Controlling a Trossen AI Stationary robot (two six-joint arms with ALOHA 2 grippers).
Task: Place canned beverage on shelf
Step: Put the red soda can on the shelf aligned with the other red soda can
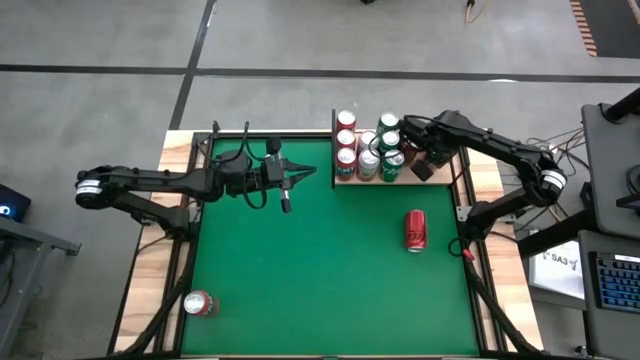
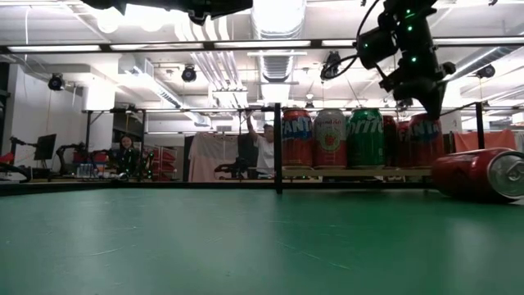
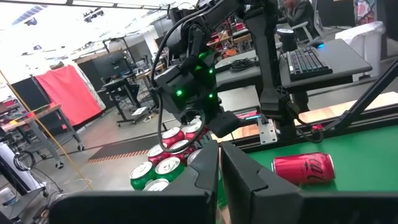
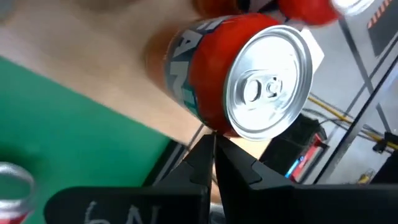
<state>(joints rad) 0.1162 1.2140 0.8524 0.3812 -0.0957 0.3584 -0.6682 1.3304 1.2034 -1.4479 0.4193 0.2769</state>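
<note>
**Observer:** What are the fingers doing right now?

**Operator:** On the right gripper point(image 4: 214, 155) I see both fingers pressed together with nothing between them. It hangs over the shelf point(image 1: 345, 181), right beside an orange can point(image 4: 239, 74) standing upright on the pale wood. I judge the jaws are empty because that can stands on its own.

**Observer:** And the left?

**Operator:** The left gripper point(image 3: 219, 163) is also closed on nothing. It hovers above the green table point(image 1: 300, 270), well short of the shelf, pointing toward it. I read that as a waiting pose, clear of the other arm.

**Observer:** Where do the drinks stand?

**Operator:** The shelf sits at the table's far edge, on the right arm's side, already packed with upright red and green cans in tight rows, which I take as saving room. A red can point(image 1: 416, 230) lies on its side on the felt near the right arm, apart from the shelf. Another can point(image 1: 200, 304) stands upright at the near left corner. Both look unplaced, so I'd say the job is partway.
</note>
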